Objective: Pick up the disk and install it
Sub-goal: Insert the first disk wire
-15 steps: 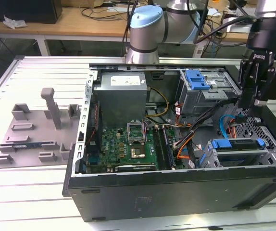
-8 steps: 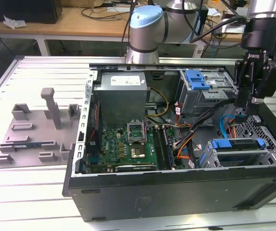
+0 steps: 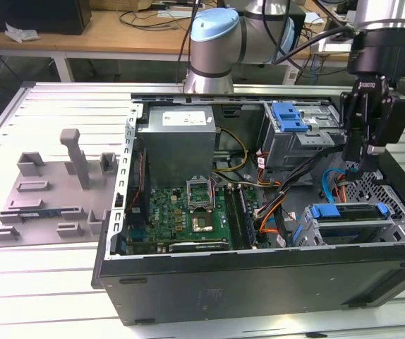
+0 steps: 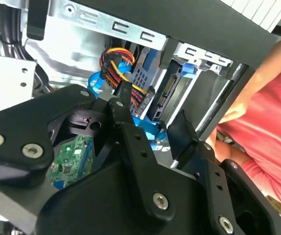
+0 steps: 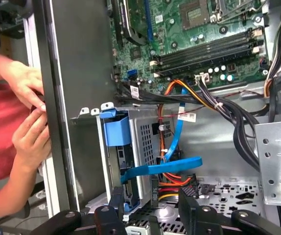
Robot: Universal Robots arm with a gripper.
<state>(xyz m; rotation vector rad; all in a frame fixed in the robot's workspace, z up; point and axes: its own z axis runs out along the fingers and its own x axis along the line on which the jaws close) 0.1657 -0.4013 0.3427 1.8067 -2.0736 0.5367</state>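
First wrist view shows hand open, empty

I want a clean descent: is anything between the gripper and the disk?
Partly. In the exterior view the open gripper hangs above the disk in the corner of the case. A blue cable and orange wires rise through the gap, toward the exterior view's left of the path, and could brush a finger.
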